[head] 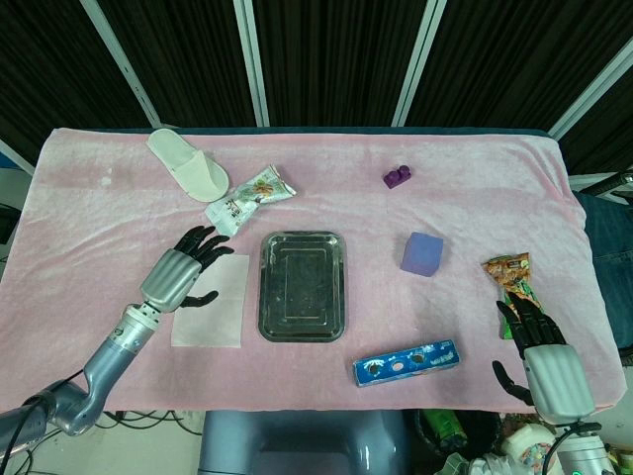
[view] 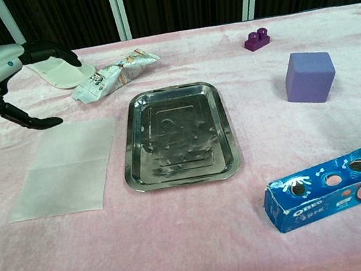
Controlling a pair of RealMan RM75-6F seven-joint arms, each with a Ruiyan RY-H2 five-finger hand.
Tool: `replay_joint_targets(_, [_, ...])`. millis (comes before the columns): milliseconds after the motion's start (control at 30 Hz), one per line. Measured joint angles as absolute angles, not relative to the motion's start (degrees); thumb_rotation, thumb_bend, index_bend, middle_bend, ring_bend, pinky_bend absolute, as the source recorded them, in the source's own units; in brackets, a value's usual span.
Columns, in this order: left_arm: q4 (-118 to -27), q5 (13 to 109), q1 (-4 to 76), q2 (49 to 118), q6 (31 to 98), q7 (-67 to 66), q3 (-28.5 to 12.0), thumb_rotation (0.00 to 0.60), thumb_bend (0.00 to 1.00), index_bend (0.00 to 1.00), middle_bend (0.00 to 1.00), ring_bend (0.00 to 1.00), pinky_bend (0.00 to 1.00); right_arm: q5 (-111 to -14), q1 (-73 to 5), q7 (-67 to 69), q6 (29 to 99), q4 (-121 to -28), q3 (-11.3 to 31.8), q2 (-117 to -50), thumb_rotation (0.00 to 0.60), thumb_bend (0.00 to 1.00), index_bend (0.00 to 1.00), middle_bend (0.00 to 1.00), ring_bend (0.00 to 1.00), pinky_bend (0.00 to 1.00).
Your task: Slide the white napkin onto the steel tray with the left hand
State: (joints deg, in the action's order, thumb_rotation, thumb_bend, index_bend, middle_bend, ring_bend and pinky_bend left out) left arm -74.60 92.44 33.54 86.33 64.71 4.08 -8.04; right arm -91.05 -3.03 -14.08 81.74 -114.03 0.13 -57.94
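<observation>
The white napkin [head: 211,303] lies flat on the pink cloth of the worktop [head: 475,188], just left of the steel tray [head: 303,286] and not on it; a narrow strip of cloth shows between the 2. In the head view the left hand [head: 181,271] covers the napkin's upper left corner, so that corner cannot be seen there. The chest view shows the whole sheet with a faint fold line across it, and the hand's thumb hanging above its far left corner; whether any finger touches the paper cannot be told from either view. The left hand holds nothing, its dark fingers spread and pointing up toward the snack packet [head: 249,197]. In the chest view only the silver back of this hand and part of its fingers show, cut off by the left edge.

The right hand [head: 539,354] sits at the near right corner of the worktop, fingers apart and empty, their tips close to the orange snack bag [head: 512,276]. Its wrist runs out of the bottom of the head view, and the chest view does not show it at all.

The tray is bare, its floor dulled by smears. A white slipper [head: 187,164] lies behind the packet, partly hidden by the left hand in the chest view. A blue Oreo box [head: 406,361] lies near the front edge, its right end cut off in the chest view. A purple cube [head: 422,253] and a small purple block [head: 398,177] stand right of the tray.
</observation>
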Motion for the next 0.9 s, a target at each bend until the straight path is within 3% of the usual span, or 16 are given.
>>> replay_joint_targets(533, [-75.8, 91.1, 34.3, 85.5, 65.2, 1.2, -6.5, 0.600, 0.21, 0.22, 0.15, 0.00, 0.09, -90.4, -3.3, -14.6, 81.9, -115.1, 0.6, -57.5, 0.600, 0.27, 0.00, 0.00, 0.04, 0.15])
replay_joint_targets(767, [-76.0, 93.2, 32.4, 85.2, 71.5, 1.0, -5.5, 0.600, 0.21, 0.28, 0.16, 0.01, 0.10, -89.4, -3.5, -15.0, 82.0, -114.9, 0.8, -57.2, 0.600, 0.27, 0.00, 0.00, 0.04, 0.15])
replay_joint_targets(900, [-77.0, 92.4, 31.2, 84.8, 72.8, -0.2, -5.4, 0.600, 0.21, 0.24, 0.16, 0.01, 0.11, -88.6, -3.0, -13.9, 82.3, -114.8, 0.5, -57.1, 0.600, 0.27, 0.00, 0.00, 0.04, 0.15])
